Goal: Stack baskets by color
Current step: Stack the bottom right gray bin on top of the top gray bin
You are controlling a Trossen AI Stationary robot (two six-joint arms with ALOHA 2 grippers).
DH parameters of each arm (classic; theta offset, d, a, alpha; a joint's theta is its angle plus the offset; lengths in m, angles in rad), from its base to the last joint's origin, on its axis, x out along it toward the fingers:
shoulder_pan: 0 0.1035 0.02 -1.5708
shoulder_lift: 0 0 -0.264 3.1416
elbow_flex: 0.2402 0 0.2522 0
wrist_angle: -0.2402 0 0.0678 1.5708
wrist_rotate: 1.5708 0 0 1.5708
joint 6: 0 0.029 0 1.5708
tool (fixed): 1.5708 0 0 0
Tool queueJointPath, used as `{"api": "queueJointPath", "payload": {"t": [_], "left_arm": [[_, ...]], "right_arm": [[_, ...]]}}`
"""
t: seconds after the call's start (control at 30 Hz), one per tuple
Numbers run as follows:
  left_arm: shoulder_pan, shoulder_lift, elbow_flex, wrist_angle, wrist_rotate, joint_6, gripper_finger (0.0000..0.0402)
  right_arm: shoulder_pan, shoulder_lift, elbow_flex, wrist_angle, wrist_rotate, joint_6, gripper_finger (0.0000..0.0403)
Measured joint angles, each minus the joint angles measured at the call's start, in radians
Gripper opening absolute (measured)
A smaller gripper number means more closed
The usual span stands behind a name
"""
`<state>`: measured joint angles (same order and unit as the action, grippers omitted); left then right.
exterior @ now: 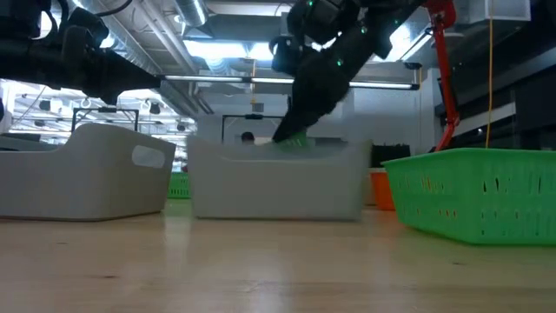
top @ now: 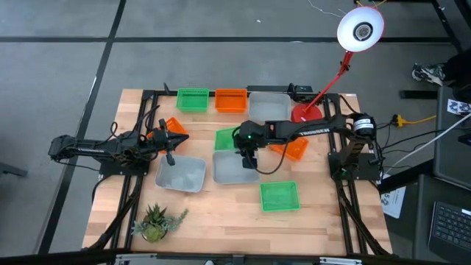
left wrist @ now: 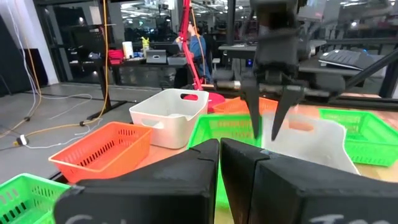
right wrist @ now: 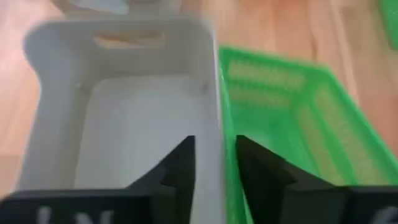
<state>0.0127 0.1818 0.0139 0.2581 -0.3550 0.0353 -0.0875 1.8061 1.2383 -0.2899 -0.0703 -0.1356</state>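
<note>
Nine baskets stand on the wooden table: green (top: 193,99), orange (top: 230,99) and grey-white (top: 268,104) along the far edge. Orange (top: 169,129), green (top: 227,138), orange (top: 293,149) and two grey-white ones (top: 181,174) sit in the middle, and a green one (top: 280,196) sits near the front. My right gripper (right wrist: 214,149) is open, slanting down over the middle grey-white basket (top: 235,171). One finger is inside that basket's far long wall (right wrist: 210,124) and the other is on the green basket's (right wrist: 280,106) side. My left gripper (top: 168,151) is shut and level at the left, holding nothing. My right gripper stands astride the grey-white basket's far long wall (right wrist: 211,168), near its middle, coming slanting down from the table's right. I cannot tell whether the fingers (left wrist: 256,118) touch the wall. The basket rests flat on the table.
A red lamp stands with its base (top: 305,112) at the far right, its head (top: 360,29) beyond the table. A small potted plant (top: 156,221) sits at the near left corner. Bare wood lies along the front edge between the plant and the green basket.
</note>
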Motion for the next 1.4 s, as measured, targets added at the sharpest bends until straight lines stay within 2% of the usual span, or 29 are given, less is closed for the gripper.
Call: {"api": "queueJointPath", "payload": {"t": [0.2,0.77,1.2,1.27,1.4], "left_arm": [[0.0,0.0,0.0,-0.004,0.0,0.0,0.0009],[0.0,0.0,0.0,-0.006,0.0,-0.001,0.0009],[0.0,0.0,0.0,-0.006,0.0,-0.001,0.0009],[0.0,0.0,0.0,-0.006,0.0,-0.001,0.0009],[0.0,0.0,0.0,-0.006,0.0,-0.001,0.0009]], "right_arm": [[0.0,-0.001,-0.01,-0.017,-0.002,-0.003,0.0161],[0.039,0.002,-0.033,-0.05,-0.001,0.027,0.0163],[0.042,0.037,-0.033,-0.096,-0.001,0.03,0.0113],[0.042,0.061,-0.033,-0.095,-0.001,0.03,0.0092],[0.054,0.087,-0.031,-0.083,0.001,0.021,0.0015]]}}
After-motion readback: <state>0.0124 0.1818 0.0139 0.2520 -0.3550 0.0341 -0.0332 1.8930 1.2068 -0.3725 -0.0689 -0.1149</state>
